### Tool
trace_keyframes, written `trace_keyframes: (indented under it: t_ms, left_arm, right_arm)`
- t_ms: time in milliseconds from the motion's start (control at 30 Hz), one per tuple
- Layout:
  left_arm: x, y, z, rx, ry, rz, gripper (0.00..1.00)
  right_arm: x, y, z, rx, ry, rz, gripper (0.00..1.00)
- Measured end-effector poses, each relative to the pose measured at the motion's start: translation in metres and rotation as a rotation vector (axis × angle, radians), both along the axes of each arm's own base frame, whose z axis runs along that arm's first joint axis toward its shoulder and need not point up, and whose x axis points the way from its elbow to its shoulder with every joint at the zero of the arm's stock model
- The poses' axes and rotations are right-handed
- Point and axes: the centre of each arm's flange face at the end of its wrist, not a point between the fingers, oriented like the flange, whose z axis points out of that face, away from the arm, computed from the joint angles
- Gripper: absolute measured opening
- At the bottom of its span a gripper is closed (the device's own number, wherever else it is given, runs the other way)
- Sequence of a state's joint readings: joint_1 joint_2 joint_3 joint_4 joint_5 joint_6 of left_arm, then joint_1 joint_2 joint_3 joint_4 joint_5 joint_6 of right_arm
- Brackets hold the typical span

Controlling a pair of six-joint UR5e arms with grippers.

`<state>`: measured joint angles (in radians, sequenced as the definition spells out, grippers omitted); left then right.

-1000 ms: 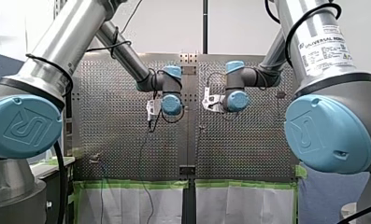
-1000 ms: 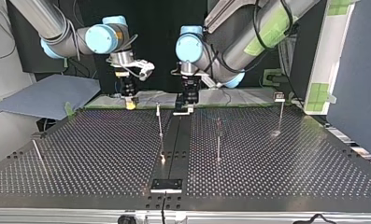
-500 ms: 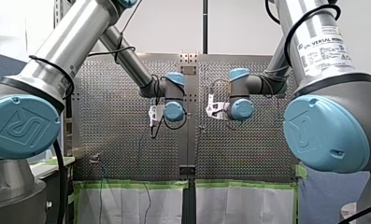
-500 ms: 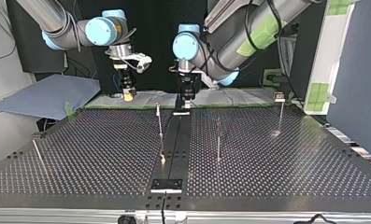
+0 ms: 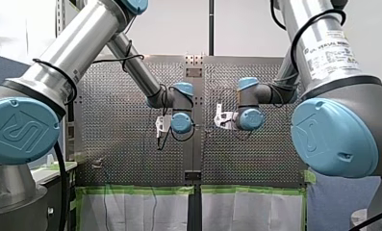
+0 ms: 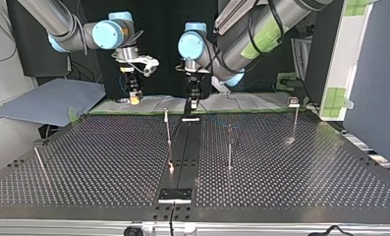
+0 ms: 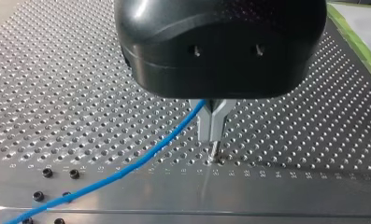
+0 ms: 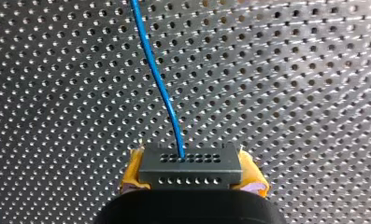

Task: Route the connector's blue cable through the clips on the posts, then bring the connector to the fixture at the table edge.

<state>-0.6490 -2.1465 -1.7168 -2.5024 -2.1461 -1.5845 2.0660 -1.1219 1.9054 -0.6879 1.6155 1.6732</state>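
Gripping the grey connector (image 8: 190,169) in my right end effector (image 8: 191,176), clamped between yellow pads, hanging over the far edge of the perforated table (image 6: 305,172) in the top view. Pinching the blue cable (image 7: 141,161) in my left end effector (image 7: 211,131), metal fingers drawn narrow, low over the far end of the table's dark centre strip (image 6: 186,147). Seeing thin posts (image 6: 168,130) upright across the table and a black fixture (image 6: 175,195) at the near edge. Beyond: green tape (image 6: 109,112), a grey-blue board (image 6: 50,101) at the top view's left, a dark backdrop.

Both clamped tight: left gripper (image 7: 212,139) and right gripper (image 8: 190,171).
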Motion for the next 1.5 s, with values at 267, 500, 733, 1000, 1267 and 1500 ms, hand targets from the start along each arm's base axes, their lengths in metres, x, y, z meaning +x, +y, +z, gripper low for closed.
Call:
trace_keyframes:
  t_ms: [267,500,733,1000,1267,1500]
  left_arm:
    - [-0.008,-0.006,-0.011,0.005,0.006,-0.015,0.02]
    - [-0.01,-0.009,-0.035,0.01,0.018,-0.018,0.02]
    - [-0.009,-0.01,-0.038,0.007,0.016,-0.018,0.02]
    - [-0.008,-0.012,-0.042,0.006,0.013,-0.023,0.02]
    - [-0.003,-0.017,-0.061,0.013,0.024,-0.025,0.02]
    - [0.003,-0.021,-0.057,0.004,0.011,-0.024,0.02]
  right_arm:
    - [0.001,-0.003,-0.031,0.019,0.011,0.003,0.02]
    - [0.0,-0.004,-0.055,0.041,0.025,0.005,0.02]
    - [-0.004,-0.008,-0.073,0.048,0.047,0.003,0.02]
    - [-0.007,-0.017,-0.073,0.02,0.039,0.031,0.02]
    - [-0.015,-0.029,-0.071,0.0,0.026,0.041,0.02]
    - [-0.022,-0.04,-0.068,-0.017,0.013,0.048,0.02]
